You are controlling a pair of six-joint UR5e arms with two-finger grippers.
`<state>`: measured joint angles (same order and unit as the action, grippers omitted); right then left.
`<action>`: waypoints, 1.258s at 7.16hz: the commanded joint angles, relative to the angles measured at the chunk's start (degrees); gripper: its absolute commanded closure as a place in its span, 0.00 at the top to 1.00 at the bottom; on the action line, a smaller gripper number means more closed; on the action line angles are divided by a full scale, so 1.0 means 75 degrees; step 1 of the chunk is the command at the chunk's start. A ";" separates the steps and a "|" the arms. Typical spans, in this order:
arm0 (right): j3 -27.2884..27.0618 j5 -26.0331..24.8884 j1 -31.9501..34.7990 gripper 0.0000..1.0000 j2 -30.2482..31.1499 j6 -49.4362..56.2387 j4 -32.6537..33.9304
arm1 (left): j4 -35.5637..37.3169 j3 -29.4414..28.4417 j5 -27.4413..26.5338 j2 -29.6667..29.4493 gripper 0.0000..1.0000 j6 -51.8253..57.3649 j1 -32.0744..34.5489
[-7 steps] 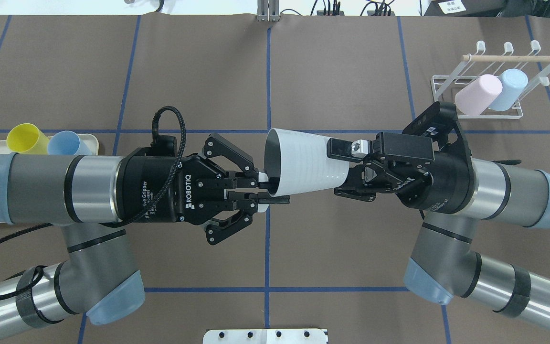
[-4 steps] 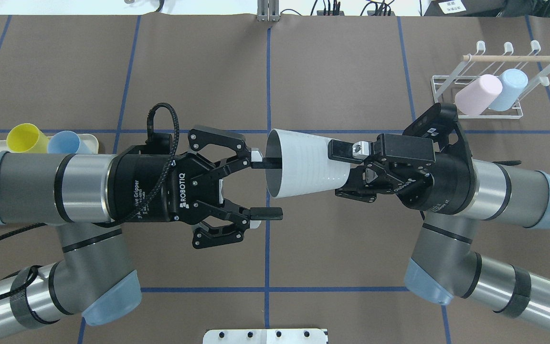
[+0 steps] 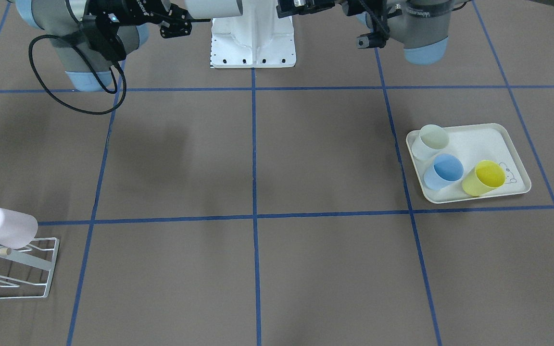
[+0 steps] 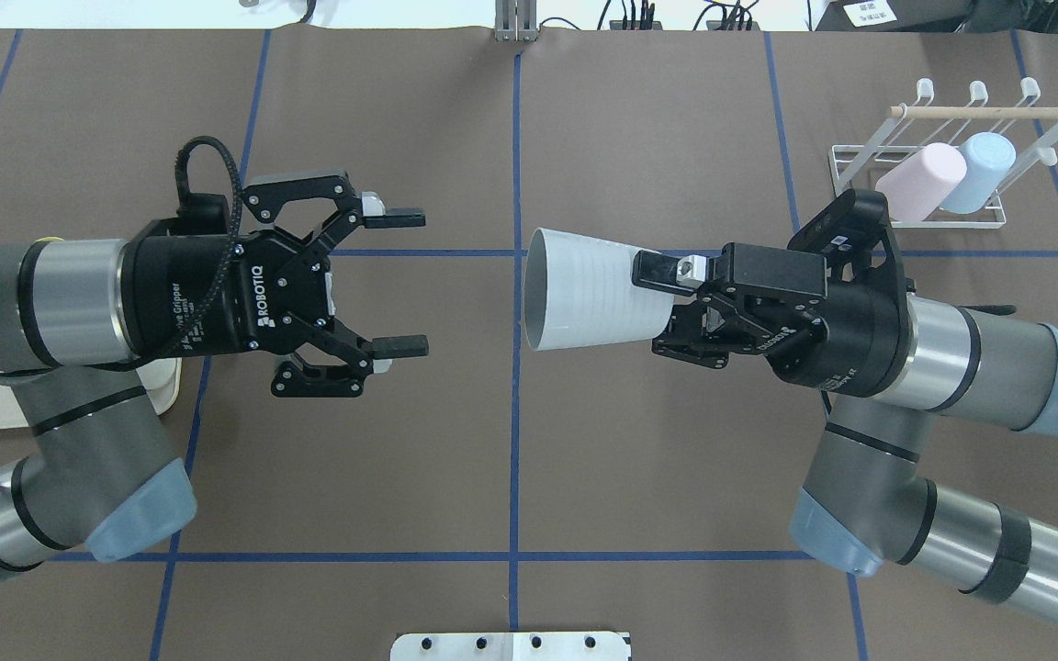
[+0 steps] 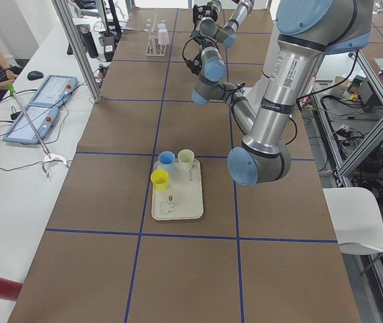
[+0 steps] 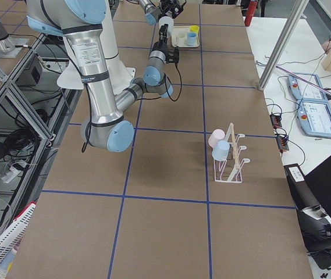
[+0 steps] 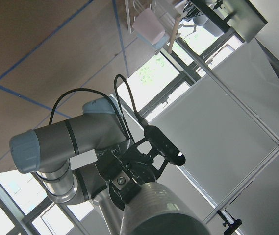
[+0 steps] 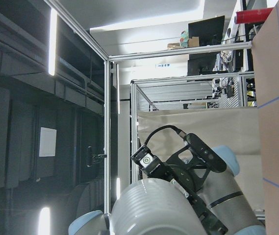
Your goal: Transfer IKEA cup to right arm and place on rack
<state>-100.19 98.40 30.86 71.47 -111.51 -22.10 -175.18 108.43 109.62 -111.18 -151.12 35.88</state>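
— Where is the cup?

— In my right pincer [image 4: 667, 310]. It is clamped on the narrow base end of the white ribbed cup [image 4: 584, 289]. The cup lies sideways in the air above the brown surface [image 4: 511, 138], its open mouth turned toward my left pincer [image 4: 405, 282]. One finger lies along the cup's upper side. The other is mostly hidden beneath it, so I take the grip to be from both sides but cannot swear to it.

— And the left one?

— Spread wide, holding nothing. It faces the cup's mouth from across the blue tape line [image 4: 515, 165] that runs down the middle. It is apart from the cup, with bare surface showing between my fingertips and the rim.

— The rack?

— The rack [image 4: 861, 165] stands near the far right corner of the surface, with its wooden rod [image 4: 988, 110] across the top. A pink cup [image 4: 919, 181] and a pale blue cup [image 4: 979, 170] lean on it side by side, bottoms up. The white ribbed cup is well apart from it.

— Anything on your left side?

— The cream tray [image 3: 479, 144]. On it a yellow cup [image 3: 484, 178], a blue cup [image 3: 444, 171] and a pale greenish cup [image 3: 431, 141] stand mouth up, close together. From overhead my left arm [image 4: 70, 294] covers most of the tray.
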 commanded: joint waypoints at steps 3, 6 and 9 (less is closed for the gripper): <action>0.0234 0.0622 0.1293 0.33 0.1098 0.2160 0.1851 | 0.2049 -0.0160 0.0993 0.0316 1.00 0.2590 0.1097; 0.0234 0.3139 0.3812 0.33 0.1566 0.4248 0.4321 | 0.3818 -0.0220 0.1040 0.0351 1.00 0.4722 0.1541; 0.0140 0.4406 0.5805 0.33 0.2001 0.7391 0.6866 | 0.5587 -0.0161 0.1263 0.0398 1.00 0.6678 0.2257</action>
<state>-98.98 127.24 68.55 85.03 -66.11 22.55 -138.34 107.03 118.73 -108.24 -106.63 51.04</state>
